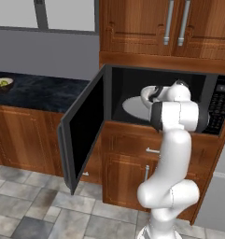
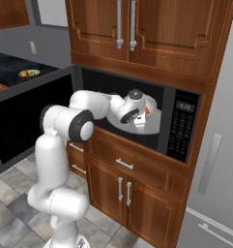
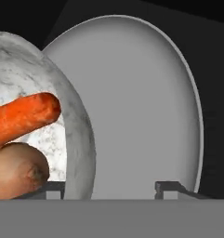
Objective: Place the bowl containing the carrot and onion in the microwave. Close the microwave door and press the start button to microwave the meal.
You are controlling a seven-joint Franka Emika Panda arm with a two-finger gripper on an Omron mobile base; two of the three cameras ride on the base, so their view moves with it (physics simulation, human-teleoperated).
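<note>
- Bowl [image 3: 78,139] with carrot [image 3: 23,118] and onion [image 3: 16,172] sits inside the microwave [image 2: 185,126], on its grey turntable [image 3: 141,107]
- My hand [image 3: 111,190] stands open; one fingertip just beside the rim, bowl off to its left
- Microwave door [image 1: 83,130] hangs wide open; I judge withdrawal comes next

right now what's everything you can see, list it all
bowl: one, white-grey marbled, on the turntable inside the microwave
carrot: one, orange, in the bowl
onion: one, brown, in the bowl below the carrot
turntable: one, grey, microwave floor
microwave: one, dark interior, black keypad right
microwave door: one, black glass, swung open left
fruit bowl: one, dark, on the far counter
gripper: one, dark fingertips, beside the bowl rim
</note>
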